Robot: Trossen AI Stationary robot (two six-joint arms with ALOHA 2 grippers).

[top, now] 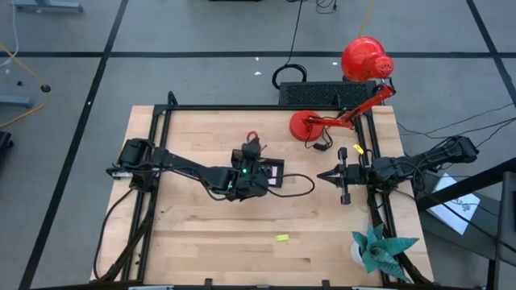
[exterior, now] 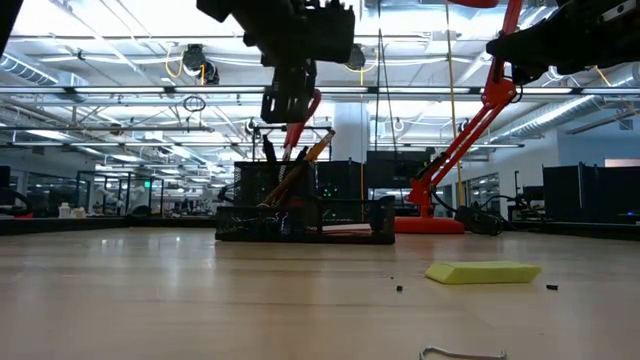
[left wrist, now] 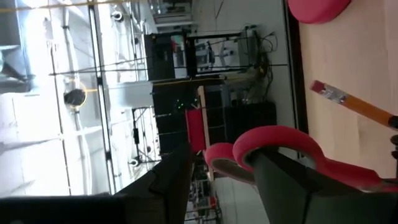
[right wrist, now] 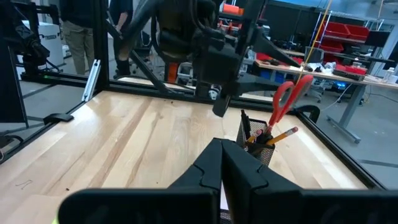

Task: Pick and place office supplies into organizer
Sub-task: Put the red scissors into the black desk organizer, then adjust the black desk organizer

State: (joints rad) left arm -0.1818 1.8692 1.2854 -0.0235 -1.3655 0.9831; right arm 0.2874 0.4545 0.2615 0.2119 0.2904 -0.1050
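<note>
nearest the low camera, a small bent wire clip (exterior: 462, 352) is lying on the bench (exterior: 200, 290), and just behind it the yellow piece (exterior: 483, 271) is sitting flat, well apart from everything else (top: 281, 238).

your organizer (exterior: 305, 222) is showing as a black mesh tray with a taller cup at one end, near the middle of the bench (top: 272, 173). an orange pencil (exterior: 300, 165) and dark pens are leaning in that cup, tilted.

you are looking at the red-handled scissors (exterior: 299, 125) standing handles-up in the cup; the two red loops (left wrist: 273, 146) are sitting right at one of the left pincer's fingers (left wrist: 292, 186).

your left pincer (exterior: 288, 105) is hanging directly over the cup, and its fingers are closing around the scissor handles, but it is not holding the scissors yet.

your right pincer (top: 326, 175) is waiting near the right side of the bench, pointing toward the organizer, with its fingers pressed together on nothing (right wrist: 222, 163). the red lamp (top: 355, 80) is standing at the far right corner.
</note>
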